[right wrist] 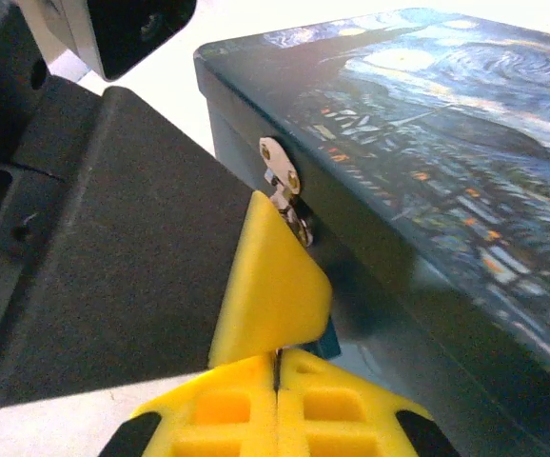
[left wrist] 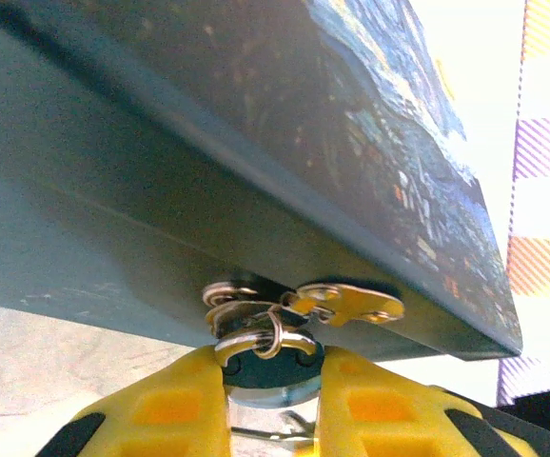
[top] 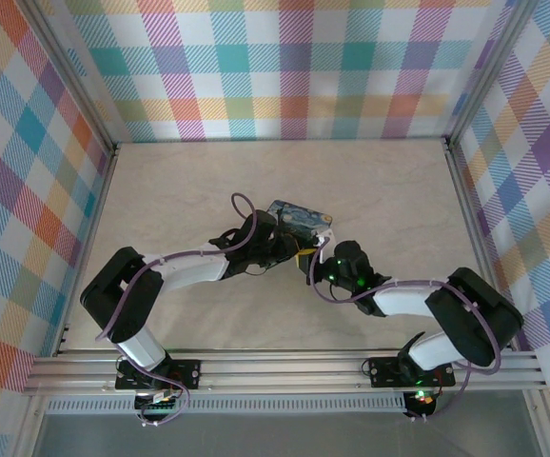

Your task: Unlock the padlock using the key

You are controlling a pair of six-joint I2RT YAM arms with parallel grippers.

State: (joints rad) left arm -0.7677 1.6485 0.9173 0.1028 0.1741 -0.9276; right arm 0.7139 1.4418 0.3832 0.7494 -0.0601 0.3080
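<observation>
Left tool (left wrist: 273,362) fingers (left wrist: 170,409) clamp padlock (left wrist: 256,374), hanging at tin (left wrist: 256,143) hasp (left wrist: 346,303)

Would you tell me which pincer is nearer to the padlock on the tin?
Left. The left pincer grips the padlock between its fingers; the right pincer, shut, sits close beside it.

One tin (right wrist: 446,143), one padlock (left wrist: 267,373), one left claw (left wrist: 273,390), one right claw (right wrist: 277,371) (two altogether)
</observation>
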